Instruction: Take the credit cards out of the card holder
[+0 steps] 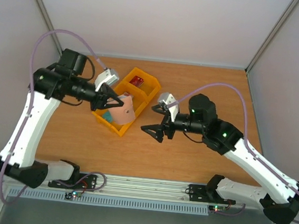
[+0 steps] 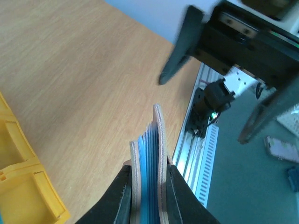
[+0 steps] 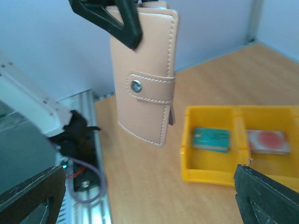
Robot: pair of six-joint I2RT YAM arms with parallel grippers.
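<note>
My left gripper [image 1: 106, 100] is shut on the card holder [image 1: 123, 106], a pale pinkish-beige wallet held up over the yellow tray. In the right wrist view the card holder [image 3: 145, 79] hangs folded, its snap strap fastened. Edge-on in the left wrist view, the card holder [image 2: 150, 168] shows pale blue inner layers between the left gripper [image 2: 148, 205] jaws. A teal credit card [image 3: 211, 139] and a whitish-pink one with a red blotch [image 3: 267, 141] lie in tray compartments. A dark red credit card [image 1: 137, 81] lies in the far compartment. My right gripper [image 1: 150, 118] stands open, right of the holder, apart from it.
The yellow three-compartment tray [image 1: 151, 81] sits at the table's middle back, partly under the card holder. Grey walls close the table on three sides. The metal rail [image 1: 147, 186] with the arm bases runs along the near edge.
</note>
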